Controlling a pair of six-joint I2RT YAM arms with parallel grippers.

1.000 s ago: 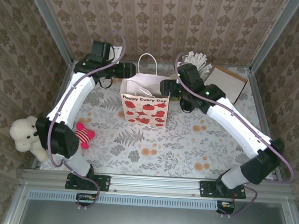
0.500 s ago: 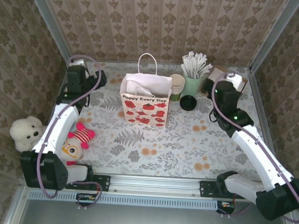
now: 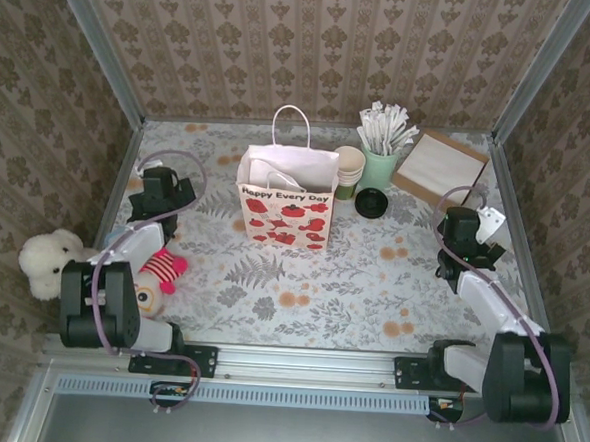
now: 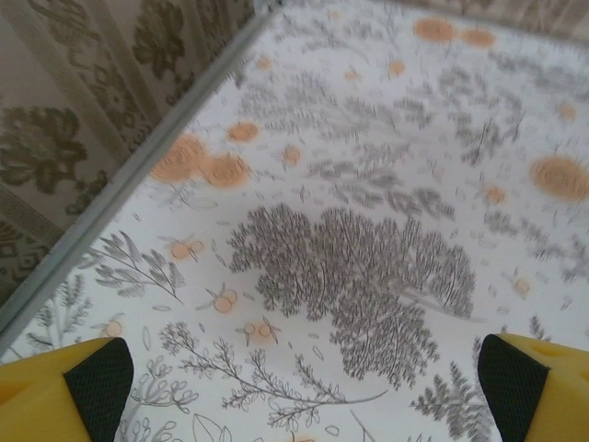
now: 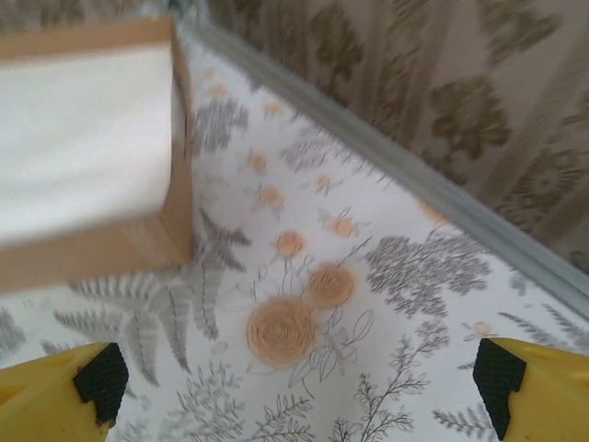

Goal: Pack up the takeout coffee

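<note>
The takeout coffee shows its black lid from above, standing on the floral table just right of the white poppy-print paper bag. The bag stands upright and open, its handle up. My left gripper sits folded back by the left wall, well left of the bag. In the left wrist view it is open over bare tablecloth, with nothing between the fingertips. My right gripper rests near the right wall, right of the coffee. It is open too, empty above an orange flower print.
A stack of cream cups and a mint cup of white stirrers stand behind the coffee. A brown tray of white napkins lies at the back right. A white bear and a red striped plush sit at the left.
Both arms have drawn back from the bag to folded poses at the near sides. Both grippers have opened wide. The coffee and cups, hidden behind the right arm before, are uncovered.
</note>
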